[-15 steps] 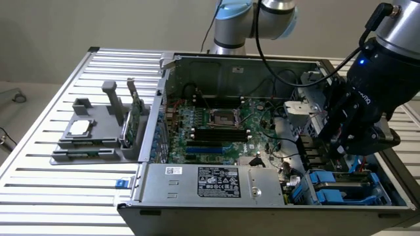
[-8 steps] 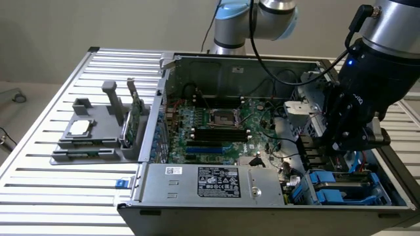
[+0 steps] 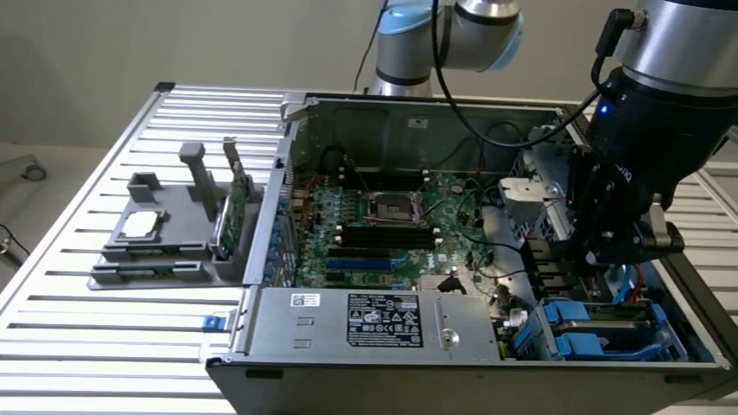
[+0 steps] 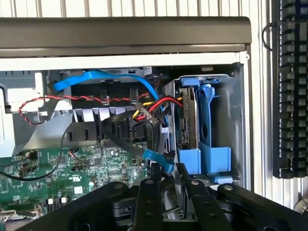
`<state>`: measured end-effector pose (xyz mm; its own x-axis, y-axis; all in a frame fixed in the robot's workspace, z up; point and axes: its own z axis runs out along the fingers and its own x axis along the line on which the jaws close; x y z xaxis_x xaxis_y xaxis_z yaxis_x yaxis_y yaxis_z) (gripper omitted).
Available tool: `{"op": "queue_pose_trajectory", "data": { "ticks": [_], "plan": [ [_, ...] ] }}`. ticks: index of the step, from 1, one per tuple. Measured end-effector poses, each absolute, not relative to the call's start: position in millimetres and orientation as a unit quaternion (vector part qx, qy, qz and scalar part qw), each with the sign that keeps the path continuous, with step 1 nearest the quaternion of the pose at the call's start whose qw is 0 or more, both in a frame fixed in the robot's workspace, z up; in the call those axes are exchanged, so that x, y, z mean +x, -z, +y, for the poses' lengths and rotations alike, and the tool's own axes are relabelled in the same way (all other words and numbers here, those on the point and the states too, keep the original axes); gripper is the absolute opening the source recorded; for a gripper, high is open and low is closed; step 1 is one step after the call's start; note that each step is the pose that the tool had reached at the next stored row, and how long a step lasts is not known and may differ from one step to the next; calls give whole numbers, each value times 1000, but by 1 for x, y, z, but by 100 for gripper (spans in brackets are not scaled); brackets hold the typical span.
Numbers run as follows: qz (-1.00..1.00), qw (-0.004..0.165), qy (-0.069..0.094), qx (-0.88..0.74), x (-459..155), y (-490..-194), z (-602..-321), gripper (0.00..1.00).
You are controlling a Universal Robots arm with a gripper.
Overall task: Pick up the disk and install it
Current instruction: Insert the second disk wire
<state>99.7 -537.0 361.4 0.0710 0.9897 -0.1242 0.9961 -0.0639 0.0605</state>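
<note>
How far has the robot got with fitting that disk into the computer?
Looks done: the disk, in its blue carrier, already stands inside the drive bay. In hand: the gripper is above the cables beside the drive bay. Left: I cannot tell whether the disk is pushed fully home.

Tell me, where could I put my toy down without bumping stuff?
The slatted table is bare in front of the grey holder and behind it, toward the far edge. Inside the computer case it's crowded: motherboard, cables, blue drive bay and the gripper.
</note>
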Motion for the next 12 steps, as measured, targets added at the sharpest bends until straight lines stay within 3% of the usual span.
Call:
{"op": "queue_pose_trajectory", "data": {
  "ticks": [12],
  "plan": [
    [676,117,3,727,87,-364,-527,27]
  ]
}}
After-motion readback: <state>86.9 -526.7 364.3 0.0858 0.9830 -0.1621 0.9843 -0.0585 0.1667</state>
